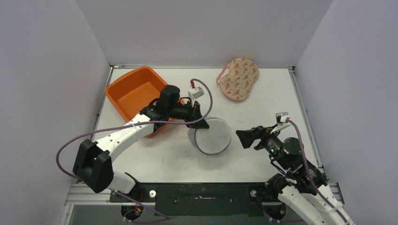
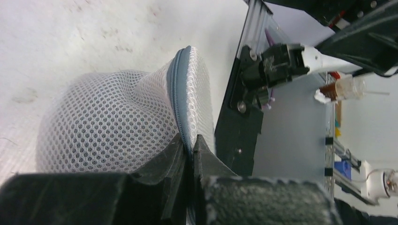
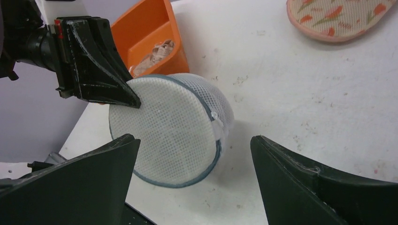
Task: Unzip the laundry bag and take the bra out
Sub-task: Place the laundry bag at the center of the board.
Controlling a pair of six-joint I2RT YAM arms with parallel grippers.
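The laundry bag [image 1: 213,136] is a round white mesh pouch with a grey-blue zipper [image 2: 177,89] along its rim. It is held up in the air over the middle of the table. My left gripper [image 1: 204,124] is shut on the zipper seam at the bag's upper left rim [image 2: 190,140]. My right gripper [image 1: 246,138] hangs open just right of the bag, jaws wide, pointing at its flat face [image 3: 173,126]. A beige cloth item [image 1: 238,78] with orange print and pink trim lies at the back of the table, outside the bag. What the bag holds is hidden.
An orange bin [image 1: 126,93] sits at the back left, close behind the left arm, with some beige fabric [image 3: 157,50] in it. White walls enclose the table on three sides. The arms' black base rail [image 1: 202,194] runs along the near edge.
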